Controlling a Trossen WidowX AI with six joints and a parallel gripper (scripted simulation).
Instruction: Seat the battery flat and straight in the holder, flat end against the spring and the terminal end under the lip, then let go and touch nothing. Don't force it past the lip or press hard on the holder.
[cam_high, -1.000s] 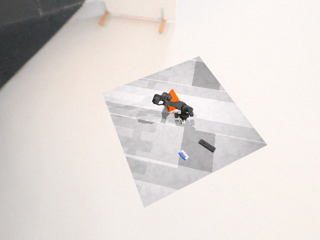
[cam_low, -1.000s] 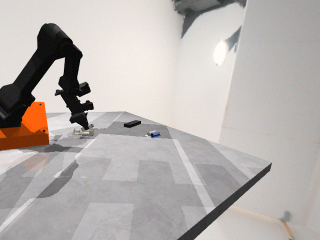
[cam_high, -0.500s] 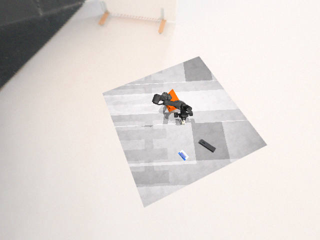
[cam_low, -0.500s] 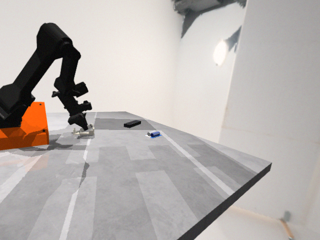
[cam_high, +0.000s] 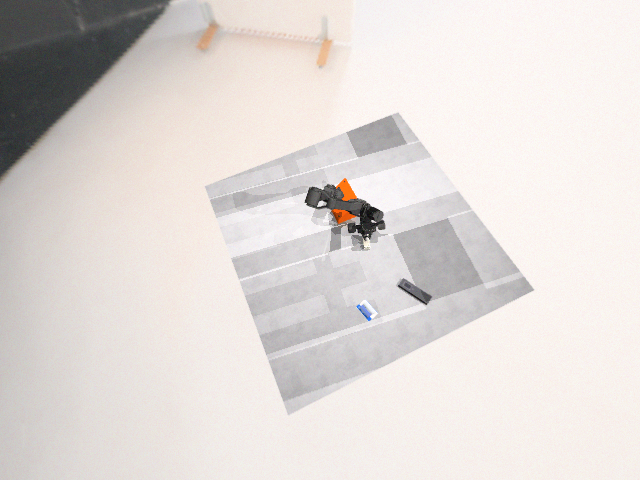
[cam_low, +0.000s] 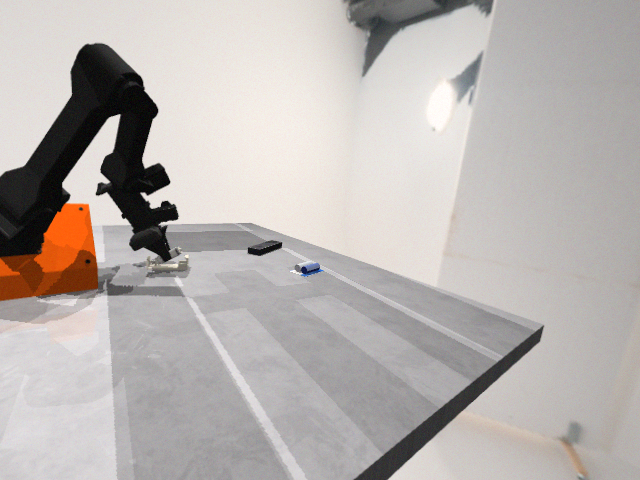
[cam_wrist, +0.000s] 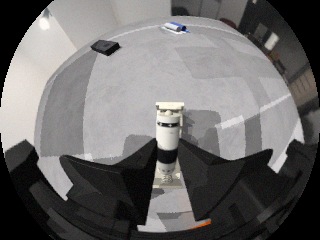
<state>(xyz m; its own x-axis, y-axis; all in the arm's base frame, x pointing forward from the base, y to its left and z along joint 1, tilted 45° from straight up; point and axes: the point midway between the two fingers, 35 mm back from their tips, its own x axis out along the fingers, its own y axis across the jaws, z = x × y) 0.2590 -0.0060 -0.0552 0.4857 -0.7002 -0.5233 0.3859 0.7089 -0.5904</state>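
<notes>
The battery (cam_wrist: 168, 135) (cam_low: 176, 252) is white with black bands. My gripper (cam_wrist: 166, 142) (cam_low: 168, 256) is shut on its middle. The cream holder (cam_wrist: 163, 105) (cam_low: 168, 267) stands on the table under it. In the exterior view, the battery is tilted, its end away from the arm's base raised above the holder. In the wrist view, the terminal nub points to the holder's far lip, and the flat end is by the spring (cam_wrist: 167, 178). Whether either end touches is unclear. The fingers hide part of the holder. The top view shows battery and holder too small to separate.
A blue and a white cylinder (cam_low: 311, 267) (cam_wrist: 176, 27) lie side by side on a blue and white patch farther out. A flat black box (cam_high: 414, 291) (cam_low: 264, 247) (cam_wrist: 105, 47) lies near them. The orange base block (cam_high: 344, 188) (cam_low: 77, 248) is under the arm.
</notes>
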